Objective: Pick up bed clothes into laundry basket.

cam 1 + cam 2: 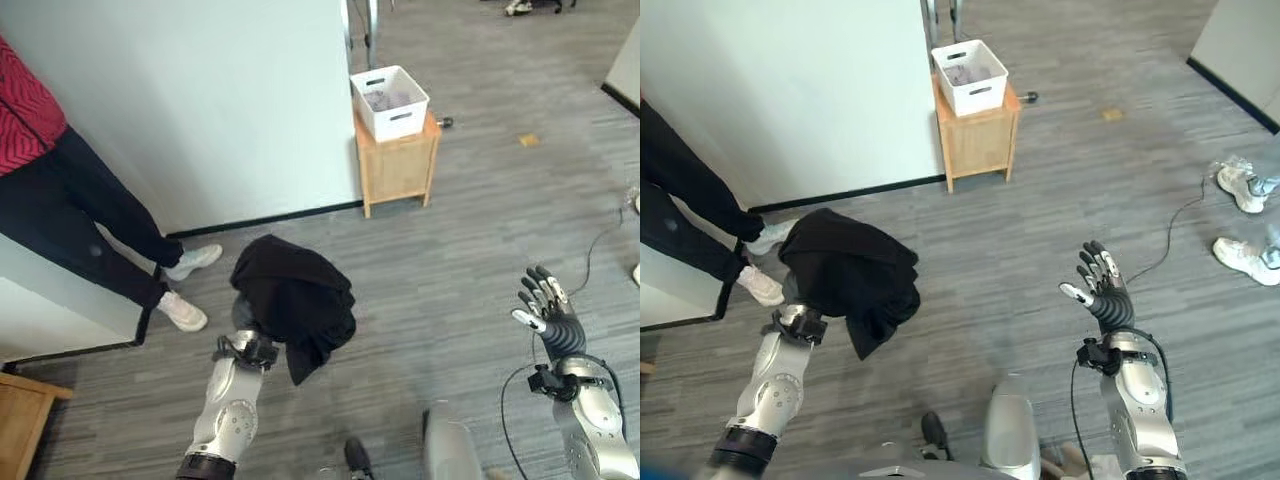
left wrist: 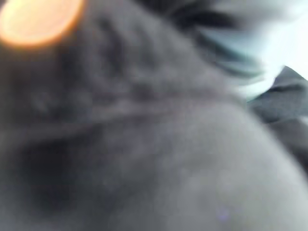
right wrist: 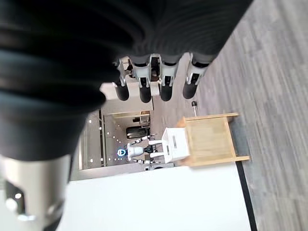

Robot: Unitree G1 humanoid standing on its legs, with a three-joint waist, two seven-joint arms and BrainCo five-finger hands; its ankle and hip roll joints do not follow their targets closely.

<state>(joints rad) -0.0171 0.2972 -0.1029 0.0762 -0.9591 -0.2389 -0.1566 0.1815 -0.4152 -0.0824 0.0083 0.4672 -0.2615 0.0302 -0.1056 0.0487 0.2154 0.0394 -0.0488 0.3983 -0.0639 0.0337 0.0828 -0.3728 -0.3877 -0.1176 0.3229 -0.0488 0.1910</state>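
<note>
Cloth, a crumpled black garment (image 1: 293, 298), drapes over the left hand (image 1: 256, 349), hiding its fingers. Right hand (image 1: 1102, 290) hovers spread wide; white slotted plastic basket (image 1: 389, 101) at one o'clock.

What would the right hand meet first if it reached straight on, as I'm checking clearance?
Probably nothing near: the open right hand points over bare grey wood-look floor; the white plastic laundry basket lies far off, leftward.

Left arm: draped by black garment (image 1: 850, 275)
Right hand (image 1: 1102, 290): raised, fingers spread
White basket (image 1: 970, 75): on wooden stand (image 1: 978, 140)
</note>
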